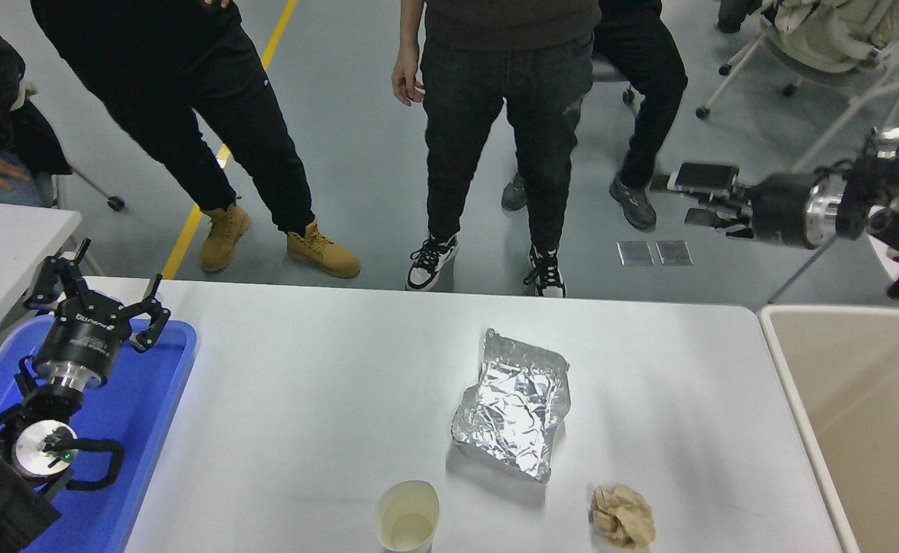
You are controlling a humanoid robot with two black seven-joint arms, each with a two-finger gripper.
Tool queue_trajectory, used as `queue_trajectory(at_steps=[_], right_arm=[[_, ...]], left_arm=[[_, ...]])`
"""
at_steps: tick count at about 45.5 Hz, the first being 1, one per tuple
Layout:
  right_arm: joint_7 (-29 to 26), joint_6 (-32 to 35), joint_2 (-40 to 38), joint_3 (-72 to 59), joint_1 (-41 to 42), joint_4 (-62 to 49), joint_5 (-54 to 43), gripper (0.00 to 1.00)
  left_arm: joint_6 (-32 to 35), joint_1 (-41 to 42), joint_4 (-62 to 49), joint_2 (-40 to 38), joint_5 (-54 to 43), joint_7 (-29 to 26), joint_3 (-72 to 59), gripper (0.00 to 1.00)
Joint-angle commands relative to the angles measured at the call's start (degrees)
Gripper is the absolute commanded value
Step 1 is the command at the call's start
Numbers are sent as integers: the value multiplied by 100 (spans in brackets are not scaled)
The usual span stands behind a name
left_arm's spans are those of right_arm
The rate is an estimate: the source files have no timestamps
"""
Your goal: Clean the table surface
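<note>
The table surface (303, 399) fills the lower middle of the view, its far edge running just below the feet of the people standing beyond it and its near edge cut off at the bottom. Just beside its right edge sits a beige bin (864, 415), open at the top. At its left edge lies a blue tray (157, 399), and the left gripper (100, 296) hangs parked over that tray with its fingers spread apart. The right gripper (695, 198) is held out level beyond the far right corner, over the floor rather than the tabletop, pointing leftward; its two fingers are spread wide open with nothing between them. On the tabletop, right of centre, rests a crumpled foil wrapper (514, 403). Nearer the near edge and left of the foil stands a paper cup (408, 516), upright and open-mouthed, partly cut off by the bottom of the view. Close to the near edge, right of the cup, lies a crumpled brown paper ball (623, 517), apart from the foil
</note>
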Motion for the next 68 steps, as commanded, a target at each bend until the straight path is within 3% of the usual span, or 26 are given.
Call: queue_trajectory(at_steps=[1,12,26,34,47,57,68], right_arm=[[0,401,1014,-355,690,215,-986,98],[9,418,2034,-1304,1076,434,-1223,98],[17,541,2755,-1411,1367,1252,-1364,98],[35,638,2755,-1191,1323,1586,-1285,98],[-44,559,2755,-953,576,1393,-1311,98],[-773,172,2755,-1024,84,997,-1320,98],[-782,181,2755,-954,13,1630,-1259,98]], left_arm=[[0,0,-1,0,0,0,0,100],[0,0,-1,0,0,0,0,100],[0,0,-1,0,0,0,0,100],[0,0,-1,0,0,0,0,100],[0,0,-1,0,0,0,0,100],[0,0,-1,0,0,0,0,100],[0,0,-1,0,0,0,0,100]])
